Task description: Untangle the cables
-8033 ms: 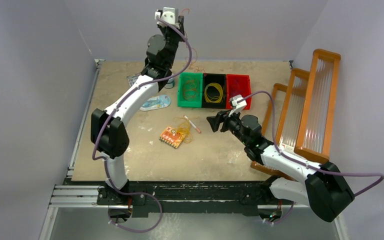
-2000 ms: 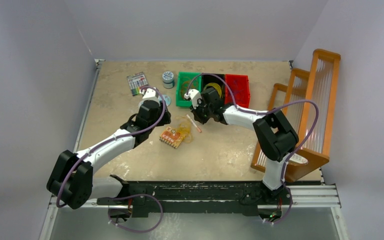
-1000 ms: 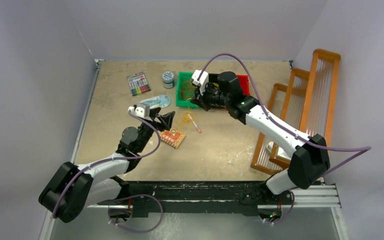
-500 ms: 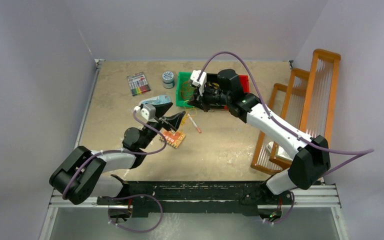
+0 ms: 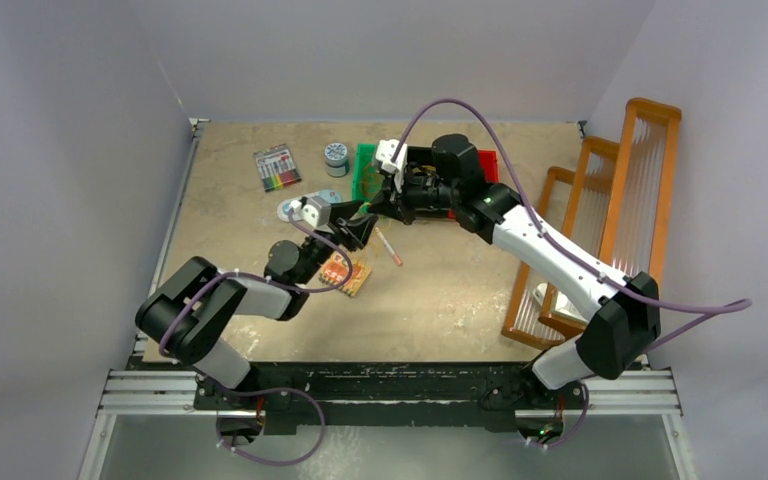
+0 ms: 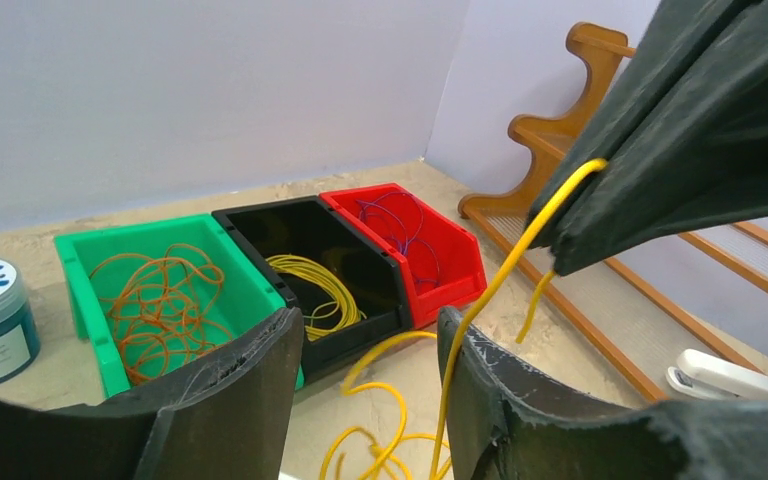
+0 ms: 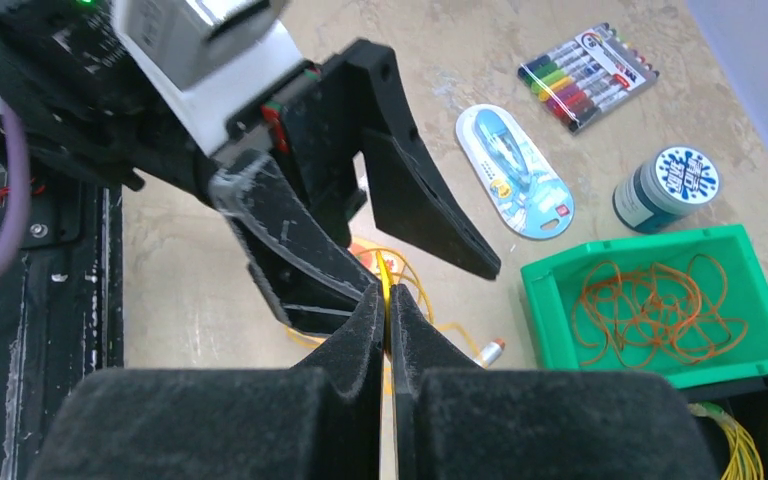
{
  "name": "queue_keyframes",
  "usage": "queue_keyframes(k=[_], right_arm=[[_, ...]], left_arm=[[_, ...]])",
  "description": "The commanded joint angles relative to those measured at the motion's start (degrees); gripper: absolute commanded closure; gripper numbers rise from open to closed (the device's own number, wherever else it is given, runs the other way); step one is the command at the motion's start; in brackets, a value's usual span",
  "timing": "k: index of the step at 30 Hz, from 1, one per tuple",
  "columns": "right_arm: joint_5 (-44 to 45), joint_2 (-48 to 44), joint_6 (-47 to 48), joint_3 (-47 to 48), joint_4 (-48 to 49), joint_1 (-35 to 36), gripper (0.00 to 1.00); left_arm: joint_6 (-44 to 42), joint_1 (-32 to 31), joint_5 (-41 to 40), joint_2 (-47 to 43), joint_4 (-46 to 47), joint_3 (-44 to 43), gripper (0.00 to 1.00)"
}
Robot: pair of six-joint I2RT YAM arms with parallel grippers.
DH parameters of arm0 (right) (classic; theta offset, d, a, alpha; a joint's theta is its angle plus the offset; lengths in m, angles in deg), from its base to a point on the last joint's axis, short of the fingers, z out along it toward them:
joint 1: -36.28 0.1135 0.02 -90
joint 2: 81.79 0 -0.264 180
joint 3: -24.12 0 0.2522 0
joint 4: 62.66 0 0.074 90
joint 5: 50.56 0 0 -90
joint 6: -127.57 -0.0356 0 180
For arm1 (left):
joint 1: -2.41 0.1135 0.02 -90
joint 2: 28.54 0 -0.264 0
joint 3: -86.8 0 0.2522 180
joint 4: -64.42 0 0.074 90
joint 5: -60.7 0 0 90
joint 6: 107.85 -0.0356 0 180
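My right gripper (image 7: pixel 387 296) is shut on a yellow cable (image 6: pixel 500 280), lifted above the table in front of the bins. The strand hangs down into a loose yellow tangle (image 6: pixel 392 425) on the table. My left gripper (image 6: pixel 365 352) is open just below, and the strand runs between its fingers, close to the right finger (image 6: pixel 500 400). In the top view the left gripper (image 5: pixel 356 224) sits right beside the right gripper (image 5: pixel 374 209). Orange cables (image 6: pixel 160 300) lie in the green bin (image 6: pixel 80 285), yellow ones (image 6: pixel 318 283) in the black bin, purple ones (image 6: pixel 400 222) in the red bin (image 6: pixel 450 270).
An orange spiral notebook (image 5: pixel 345 272) and a pen (image 5: pixel 390 248) lie by the tangle. A marker pack (image 5: pixel 276 167), a jar (image 5: pixel 336 155) and a blue dispenser (image 7: pixel 515 172) sit at the back left. A wooden rack (image 5: pixel 610 220) lines the right edge, with a white stapler (image 6: pixel 725 375) beside it.
My left gripper has swung down to the hanging yellow cable, and its jaws have narrowed around it. The right gripper has shut on the cable and has edged slightly left.
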Motion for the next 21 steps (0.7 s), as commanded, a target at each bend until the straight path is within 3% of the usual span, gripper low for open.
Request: queue_keyframes(k=[1, 12, 21], right_arm=[[-2.91, -2.75, 0.07, 3.16, 0.25, 0.42, 1.0], [-4.21, -11.18, -6.3, 3.63, 7.29, 0.4, 1.0], [12.32, -20.39, -7.84, 3.83, 14.66, 0.46, 1.0]], left_arm=[[1.11, -0.34, 0.9, 2.96, 5.83, -2.14, 0.51], [3.82, -0.74, 1.42, 8.68, 8.08, 2.02, 0.71], [3.51, -0.82, 0.28, 9.51, 8.02, 5.88, 0.71]])
